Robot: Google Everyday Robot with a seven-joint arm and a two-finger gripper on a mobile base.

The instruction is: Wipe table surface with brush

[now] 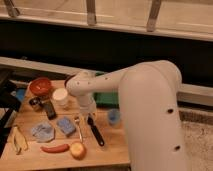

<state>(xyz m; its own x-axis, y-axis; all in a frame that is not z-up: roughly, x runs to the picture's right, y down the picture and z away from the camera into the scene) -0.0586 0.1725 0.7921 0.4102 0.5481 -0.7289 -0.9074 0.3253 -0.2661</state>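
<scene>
Camera view: white robot arm reaches over the light tan wooden plank table surface (110,145). Gripper (88,114) sits just above the top end of the slim black-handled brush (96,132), claw fully closed; whether it grips the brush is unclear. Thin silver fork (78,128) lies just left of the brush, blue square sponge (65,126) further left. Green rectangular tray (106,98) behind the brush. Red chili (55,148) and round apple (77,150) lie front-left of the brush.

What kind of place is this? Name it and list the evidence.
Probably a kitchen-style test setup: a light tan wooden plank table carrying a thin silver fork, a blue square sponge and a round red bowl. The pincer sits at the black-handled brush.
</scene>
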